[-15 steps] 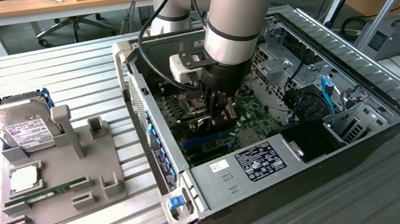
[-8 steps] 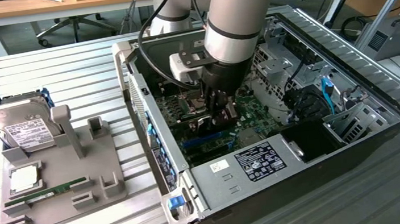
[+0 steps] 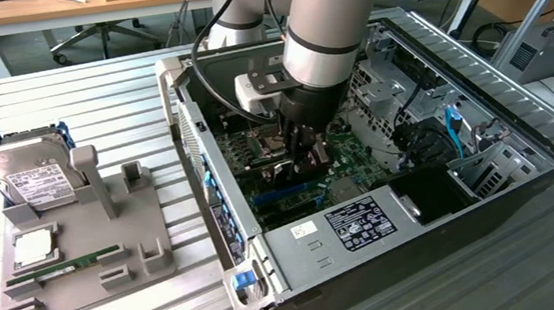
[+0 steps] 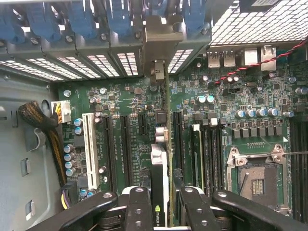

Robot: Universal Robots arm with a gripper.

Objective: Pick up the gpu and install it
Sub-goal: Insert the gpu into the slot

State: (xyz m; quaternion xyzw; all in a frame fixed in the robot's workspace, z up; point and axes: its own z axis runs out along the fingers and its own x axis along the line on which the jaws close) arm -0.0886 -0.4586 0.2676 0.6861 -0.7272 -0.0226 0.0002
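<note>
Ribbed metal bench (image 3: 89, 91) w/ open PC case (image 3: 303, 240); black gripper (image 4: 161, 195) clamped on thin flat gpu (image 4: 160, 166), edge-on over green mobo (image 4: 126, 98)

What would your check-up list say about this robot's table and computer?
Surface: slatted metal table carrying an open computer case.
Job's things: gpu upright, edge-on over the motherboard slots.
Clutter: hard drive, memory stick and processor chip on a grey holder.
Grippers: gripper inside the case, shut on the gpu.
Cables: black cable along the arm; red-black wire over the motherboard.
Surroundings: desk and office chair behind.
</note>
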